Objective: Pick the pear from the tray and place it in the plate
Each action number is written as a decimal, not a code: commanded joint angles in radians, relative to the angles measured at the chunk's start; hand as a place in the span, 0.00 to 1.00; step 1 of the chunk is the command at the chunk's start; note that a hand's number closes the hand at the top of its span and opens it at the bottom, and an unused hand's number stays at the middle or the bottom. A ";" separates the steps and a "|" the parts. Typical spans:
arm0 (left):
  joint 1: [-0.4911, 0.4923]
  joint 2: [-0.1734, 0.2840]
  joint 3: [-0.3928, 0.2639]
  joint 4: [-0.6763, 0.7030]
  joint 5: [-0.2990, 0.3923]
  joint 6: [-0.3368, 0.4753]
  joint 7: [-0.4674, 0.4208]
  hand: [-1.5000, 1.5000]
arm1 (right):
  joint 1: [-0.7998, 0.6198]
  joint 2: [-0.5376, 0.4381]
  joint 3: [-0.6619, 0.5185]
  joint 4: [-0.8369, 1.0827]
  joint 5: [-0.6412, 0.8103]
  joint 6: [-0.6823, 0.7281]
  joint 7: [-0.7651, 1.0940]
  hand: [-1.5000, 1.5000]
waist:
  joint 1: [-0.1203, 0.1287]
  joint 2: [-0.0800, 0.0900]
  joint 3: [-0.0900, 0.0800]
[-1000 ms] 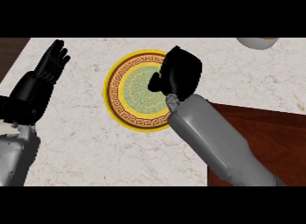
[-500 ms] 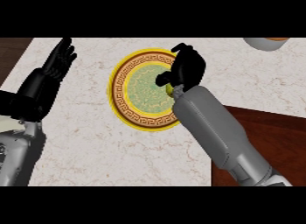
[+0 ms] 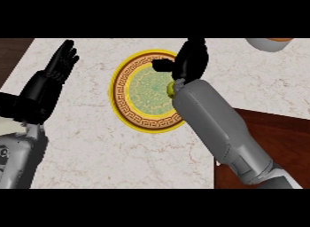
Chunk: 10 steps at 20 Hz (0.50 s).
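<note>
Looking down, head view: a pale marble tabletop (image 3: 118,150) fills most of the scene.
Plate: a round plate (image 3: 138,116) with a yellow rim and green middle lies flat on the tabletop.
Right hand: the right hand (image 3: 191,60) hangs over the plate's right edge, fingers pointing away, thumb out to the left; whether it holds anything cannot be told.
Pear: a small yellow-green bit (image 3: 171,88) shows under the wrist, over the plate.
Left hand: the left hand (image 3: 53,77) rests open at the left, fingers straight.
</note>
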<state>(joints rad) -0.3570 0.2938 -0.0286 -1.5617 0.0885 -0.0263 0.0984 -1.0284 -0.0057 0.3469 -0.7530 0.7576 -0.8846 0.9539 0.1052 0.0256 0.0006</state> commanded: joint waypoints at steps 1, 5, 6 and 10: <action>0.035 -0.009 -0.009 -0.005 -0.018 0.012 -0.008 0.50 | 0.005 0.005 -0.016 -0.023 -0.064 -0.230 -0.016 0.00 | -0.020 -0.007 0.001; 0.036 0.031 0.055 0.017 0.012 -0.010 -0.014 0.50 | 0.000 0.005 0.018 -0.023 -0.081 -0.309 0.024 0.00 | -0.052 -0.017 -0.001; 0.030 0.010 0.029 0.001 0.005 -0.001 0.010 0.50 | 0.040 0.005 0.050 -0.038 -0.086 -0.372 0.022 0.00 | -0.051 -0.018 0.000; 0.046 0.028 0.077 0.014 0.007 0.011 0.006 0.50 | 0.104 0.005 0.097 -0.134 -0.031 -0.393 0.078 0.00 | -0.099 -0.031 -0.001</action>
<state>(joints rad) -0.3166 0.3145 0.0180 -1.5686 0.0914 -0.0214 0.1056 -0.9719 -0.0058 0.4056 -0.8224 0.7021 -1.1336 0.9562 0.0421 0.0034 0.0000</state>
